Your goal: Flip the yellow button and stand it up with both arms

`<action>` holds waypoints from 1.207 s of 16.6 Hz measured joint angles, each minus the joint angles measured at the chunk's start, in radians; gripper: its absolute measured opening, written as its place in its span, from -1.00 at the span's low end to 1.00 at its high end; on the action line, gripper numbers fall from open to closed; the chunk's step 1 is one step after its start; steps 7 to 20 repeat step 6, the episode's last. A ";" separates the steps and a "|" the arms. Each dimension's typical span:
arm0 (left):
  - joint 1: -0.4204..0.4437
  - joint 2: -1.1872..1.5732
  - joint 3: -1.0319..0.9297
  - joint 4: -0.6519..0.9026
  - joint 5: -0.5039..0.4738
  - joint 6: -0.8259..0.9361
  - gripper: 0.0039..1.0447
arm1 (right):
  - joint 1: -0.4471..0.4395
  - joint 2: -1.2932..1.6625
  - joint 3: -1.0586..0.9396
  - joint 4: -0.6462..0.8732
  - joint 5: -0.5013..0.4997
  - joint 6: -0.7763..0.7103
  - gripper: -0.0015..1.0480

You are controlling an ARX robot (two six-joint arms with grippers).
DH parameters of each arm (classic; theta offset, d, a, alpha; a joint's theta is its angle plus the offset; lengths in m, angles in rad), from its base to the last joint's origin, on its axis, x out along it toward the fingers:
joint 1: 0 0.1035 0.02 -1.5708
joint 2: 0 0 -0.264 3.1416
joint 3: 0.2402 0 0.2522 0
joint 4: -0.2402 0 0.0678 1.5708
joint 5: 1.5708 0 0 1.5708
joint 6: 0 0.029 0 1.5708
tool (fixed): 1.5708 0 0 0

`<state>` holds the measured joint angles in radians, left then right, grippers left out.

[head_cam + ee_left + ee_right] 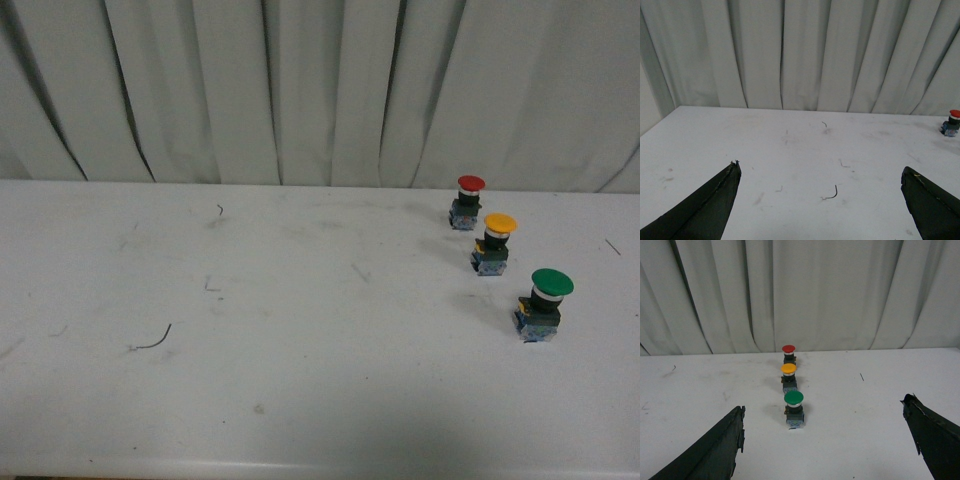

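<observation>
The yellow button (496, 243) stands upright, cap up, on the white table (300, 400) at the right, between a red-capped button (468, 201) behind it and a larger green-capped button (545, 303) in front. In the right wrist view the yellow button (789, 377) stands in line with the red button (788, 353) and the green button (794, 409). My right gripper (824, 412) is open and empty, short of the green button. My left gripper (820, 170) is open and empty over bare table; only the red button (952, 123) shows there. Neither arm shows in the front view.
A white pleated curtain (320, 90) hangs behind the table's far edge. A thin curved wire scrap (155, 340) lies on the left part of the table, also in the left wrist view (831, 193). Small scuffs mark the surface.
</observation>
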<state>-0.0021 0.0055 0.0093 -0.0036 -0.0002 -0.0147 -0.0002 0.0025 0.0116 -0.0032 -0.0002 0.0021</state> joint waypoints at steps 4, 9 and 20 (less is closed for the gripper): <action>0.000 0.000 0.000 0.000 0.000 0.000 0.88 | 0.000 0.000 0.000 0.000 0.000 0.000 0.88; 0.000 0.000 0.000 0.000 0.000 0.000 0.88 | 0.000 0.000 0.000 0.000 0.000 0.000 0.88; 0.000 0.000 0.000 0.000 0.000 0.000 0.88 | 0.000 0.000 0.000 0.000 0.000 0.000 0.88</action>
